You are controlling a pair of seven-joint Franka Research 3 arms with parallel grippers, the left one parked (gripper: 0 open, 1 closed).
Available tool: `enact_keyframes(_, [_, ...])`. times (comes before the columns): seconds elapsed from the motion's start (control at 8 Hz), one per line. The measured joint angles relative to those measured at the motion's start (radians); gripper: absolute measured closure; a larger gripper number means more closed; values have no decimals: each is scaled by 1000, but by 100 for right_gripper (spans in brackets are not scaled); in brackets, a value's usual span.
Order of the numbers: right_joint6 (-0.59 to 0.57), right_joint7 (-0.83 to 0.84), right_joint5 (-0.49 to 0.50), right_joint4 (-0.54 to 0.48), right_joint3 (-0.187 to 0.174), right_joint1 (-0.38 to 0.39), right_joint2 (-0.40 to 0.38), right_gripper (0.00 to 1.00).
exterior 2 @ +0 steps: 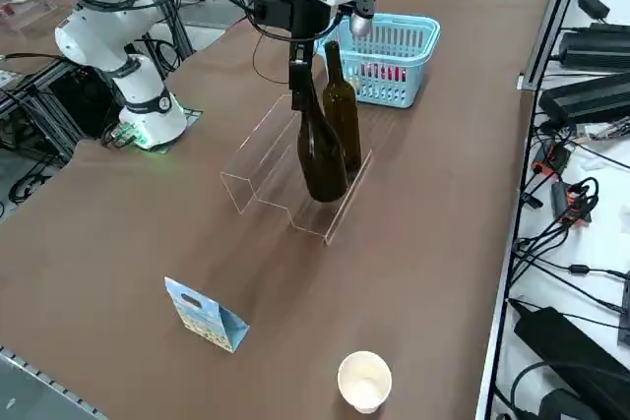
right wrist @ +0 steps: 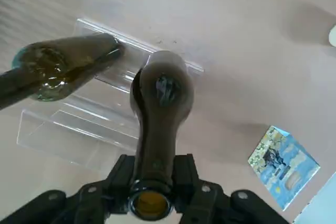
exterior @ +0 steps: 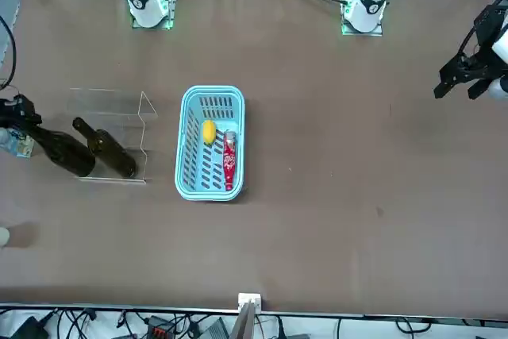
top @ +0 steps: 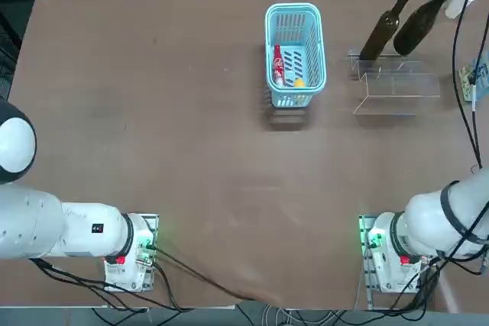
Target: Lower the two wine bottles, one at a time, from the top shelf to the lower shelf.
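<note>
Step in hand: the second of the two transfers, judged as a grasp made and the carry not yet finished.
Right claw [right wrist: 150,182]: pinched on the neck of the wider, darker wine bottle [exterior 2: 320,150], just below its mouth; the claw points straight down over the stand.
Held bottle: upright, its base at the lower shelf [exterior 2: 340,179] of the clear acrylic stand, near the bench's far right corner as the robot sees it; whether the base rests on the shelf or is just off it, I cannot tell.
Second bottle: the slimmer, browner wine bottle [exterior 2: 342,105] stands upright on the same tier, just beside the held one, on the side toward the light blue basket [exterior 2: 394,58].
Upper shelf [exterior 2: 258,169]: bare, on the side of the stand that faces the robot's base.
Next move calls for: settling the base on the lower shelf beside the other bottle, then opening the claw.
Risk: the two bottles stand close, so any sideways sway could knock the slimmer one; the narrow step leaves little margin for the wide base.
Bystanders: a patterned card [exterior 2: 207,315] and a white paper cup [exterior 2: 364,379] lie well apart from the stand, toward the bench's right edge.
</note>
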Motion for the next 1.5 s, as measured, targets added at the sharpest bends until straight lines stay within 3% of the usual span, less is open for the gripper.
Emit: enact_keyframes(1.5, [29, -5, -39, 4, 0, -16, 92, 62])
